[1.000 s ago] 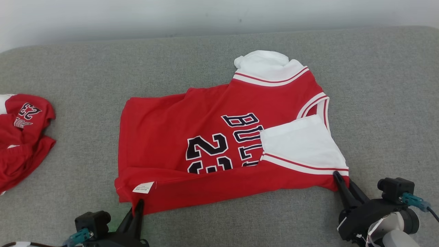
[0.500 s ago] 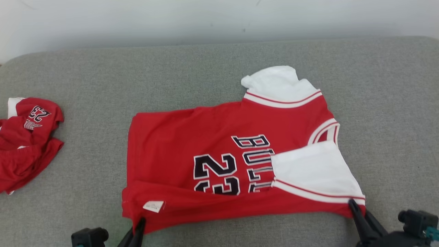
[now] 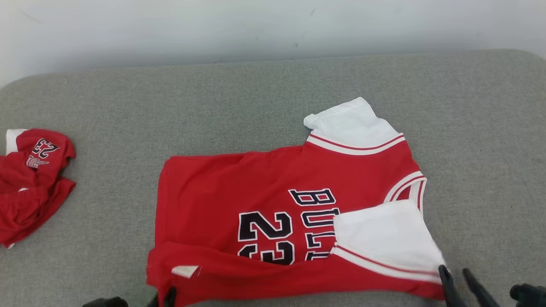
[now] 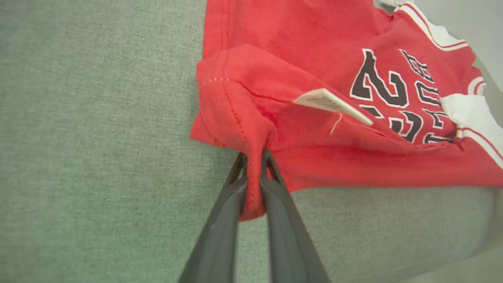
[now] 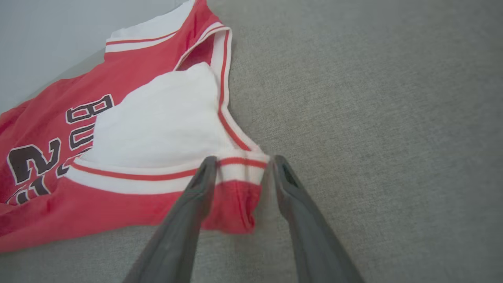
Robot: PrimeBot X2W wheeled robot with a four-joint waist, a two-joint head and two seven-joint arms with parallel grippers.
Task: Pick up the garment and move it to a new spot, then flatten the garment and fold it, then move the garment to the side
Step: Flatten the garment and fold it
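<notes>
The red jersey (image 3: pixel 264 200) with white sleeves and a black "23" lies spread on the grey padded surface (image 3: pixel 128 106). Its near edge is folded over and shows a white tag (image 3: pixel 185 270). At the bottom left, my left gripper (image 3: pixel 170 295) is shut on the jersey's red hem corner (image 4: pixel 251 188), which is bunched between the fingers (image 4: pixel 220 228). My right gripper (image 5: pixel 243 163) stands open at the jersey's near right corner (image 5: pixel 235 212). The striped sleeve edge lies between the spread fingers. In the head view the right gripper (image 3: pixel 455 275) sits at the bottom right.
A second red garment (image 3: pixel 30 183) lies crumpled at the left edge of the surface. A pale wall (image 3: pixel 273 25) runs behind the surface's far edge. Bare grey surface stretches to the jersey's right and behind it.
The jersey has been drawn toward me and its far white sleeve lies flatter. My right gripper's fingers have spread apart off the sleeve corner. The camera has also tilted.
</notes>
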